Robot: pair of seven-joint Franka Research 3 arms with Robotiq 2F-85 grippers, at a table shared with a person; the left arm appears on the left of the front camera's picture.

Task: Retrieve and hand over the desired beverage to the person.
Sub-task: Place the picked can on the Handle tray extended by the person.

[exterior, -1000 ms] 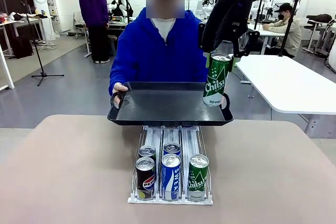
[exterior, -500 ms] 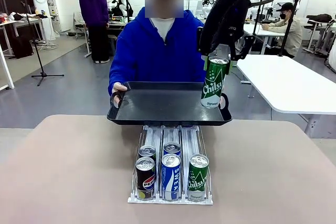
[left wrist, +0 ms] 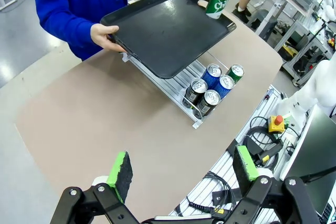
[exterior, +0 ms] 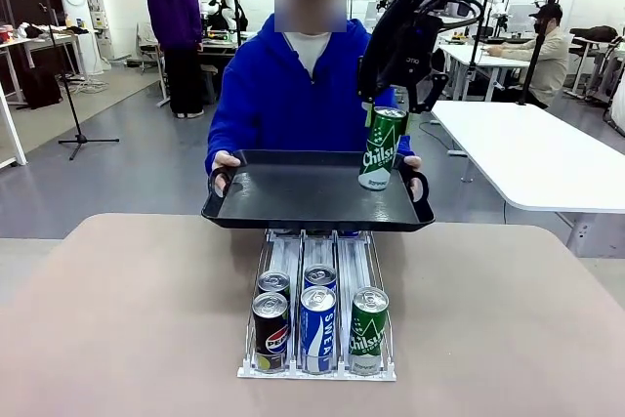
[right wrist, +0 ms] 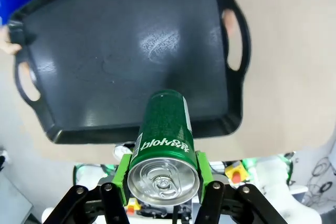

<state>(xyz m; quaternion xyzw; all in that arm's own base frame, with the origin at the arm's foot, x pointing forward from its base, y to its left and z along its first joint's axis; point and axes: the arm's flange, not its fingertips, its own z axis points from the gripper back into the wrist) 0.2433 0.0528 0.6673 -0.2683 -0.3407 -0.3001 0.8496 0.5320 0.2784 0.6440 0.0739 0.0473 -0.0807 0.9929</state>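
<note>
Grey floor [exterior: 146, 183] is stretching beyond the beige worktop [exterior: 127, 319], a white table [exterior: 537, 158] standing at three o'clock, a black tripod [exterior: 76, 134] at ten.

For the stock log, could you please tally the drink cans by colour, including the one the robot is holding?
Black cans: 2
Blue cans: 2
Green cans: 2, including the held can in the right gripper
Total: 6
</note>
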